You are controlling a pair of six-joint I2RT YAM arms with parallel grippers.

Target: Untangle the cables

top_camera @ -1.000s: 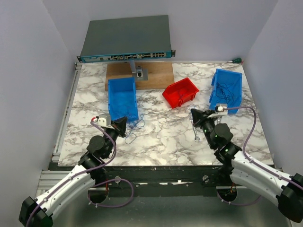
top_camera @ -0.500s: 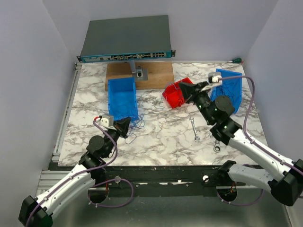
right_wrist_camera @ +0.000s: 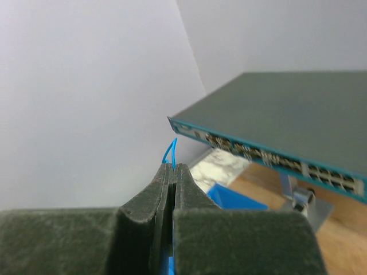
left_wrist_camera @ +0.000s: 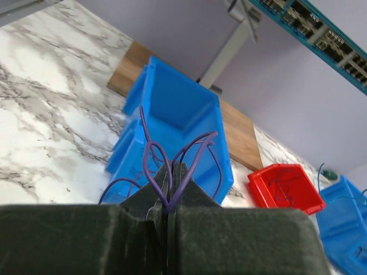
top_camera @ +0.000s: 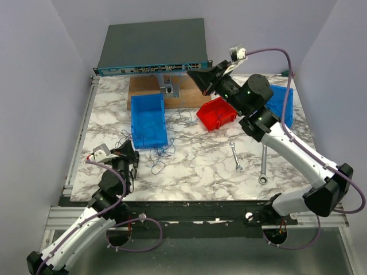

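The cables are thin blue and dark wires. A loose tangle lies on the marble table by the left blue bin's near end, and fine strands trail toward the red bin. My left gripper is low at the front left, shut on several purple-blue wire loops that rise from its fingertips. My right gripper is raised high over the wooden board, shut on a thin blue wire whose small loop pokes out of its tips. Both grippers also show in their wrist views, the left and the right.
A blue bin stands left of centre, a red bin in the middle, another blue bin at the right with wires in it. Two silver wrenches lie front right. A network switch and wooden board are at the back.
My right arm swung from the front right up and back-left, high over the board. My left gripper pulled back toward the front left with wires in it, and the strands spread out.
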